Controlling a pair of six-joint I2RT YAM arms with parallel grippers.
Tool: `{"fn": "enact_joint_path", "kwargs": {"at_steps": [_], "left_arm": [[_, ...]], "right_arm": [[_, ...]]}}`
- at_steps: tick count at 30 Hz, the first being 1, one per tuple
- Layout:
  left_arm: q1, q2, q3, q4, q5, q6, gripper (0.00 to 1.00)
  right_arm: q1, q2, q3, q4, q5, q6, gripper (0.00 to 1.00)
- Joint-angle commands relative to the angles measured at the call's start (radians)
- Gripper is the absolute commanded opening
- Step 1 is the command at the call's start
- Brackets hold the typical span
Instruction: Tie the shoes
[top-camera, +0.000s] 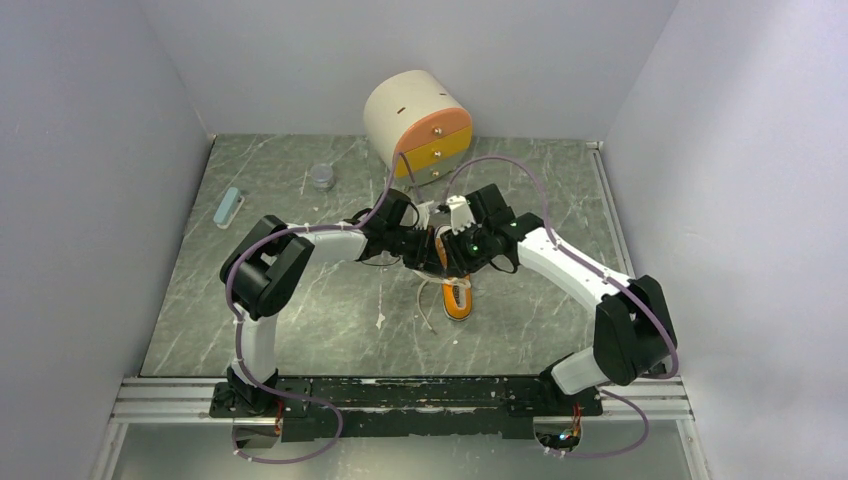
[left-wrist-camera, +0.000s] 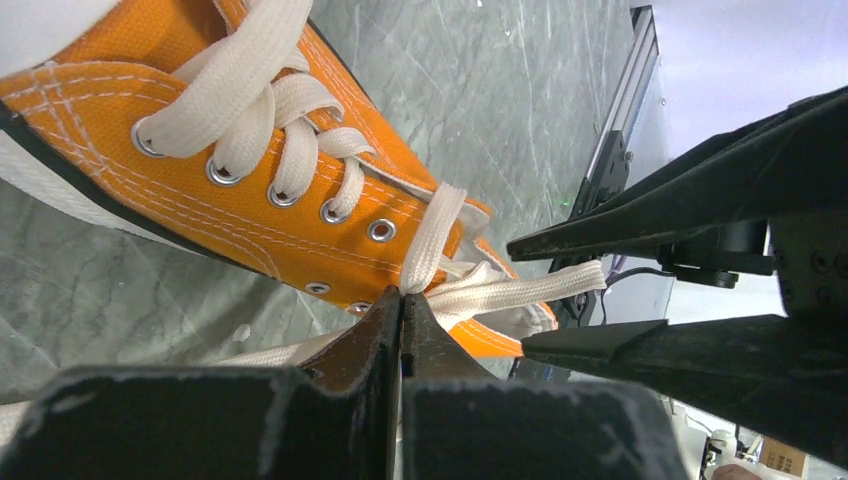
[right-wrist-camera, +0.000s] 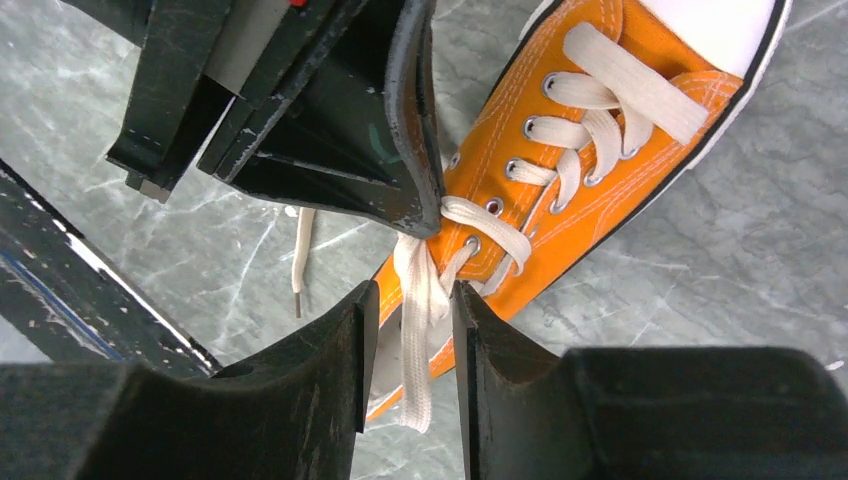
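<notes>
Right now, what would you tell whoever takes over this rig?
Left gripper: shut on a lace near the top eyelets.
Right gripper: open, straddling the lace strands, nothing clamped.
Sneaker lies on the table between both arms; a loose lace end trails on the table.
Done: laces crossed, one lace gripped.
Left: no finished bow visible; the bow is still to do.

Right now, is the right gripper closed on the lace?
No: the right gripper is open, and the white lace passes between its fingers with gaps beside it.
</notes>
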Motion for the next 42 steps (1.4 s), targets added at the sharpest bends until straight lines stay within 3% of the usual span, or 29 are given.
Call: {"fn": "enact_joint_path", "kwargs": {"at_steps": [1,10,15,26,38,40,42], "left_arm": [[0.005,-0.023,-0.013,0.056,0.036,-0.022,0.05],[0.005,-0.012,-0.003,0.064,0.042,-0.031,0.05],[0.005,-0.012,-0.007,0.063,0.045,-0.028,0.05],[0.005,-0.019,-0.013,0.046,0.040,-0.013,0.05],[0.019,-0.031,-0.023,0.025,0.035,0.005,0.05],[0.022,-0.029,-0.021,0.008,0.032,0.016,0.05],[0.028,-0.032,-0.027,0.011,0.035,0.013,0.05]], "right_arm": [[0.042,0.001,-0.024,0.039,0.064,-0.069,0.37],[0.121,0.004,-0.064,0.067,0.185,-0.124,0.37],[0.131,-0.001,-0.076,0.082,0.255,-0.130,0.31],[0.132,-0.027,-0.073,0.075,0.248,-0.120,0.00],[0.107,-0.155,-0.122,0.023,0.387,0.231,0.00],[0.068,-0.164,-0.121,-0.040,0.505,0.342,0.00],[-0.048,-0.196,-0.139,-0.129,0.555,0.580,0.00]]}}
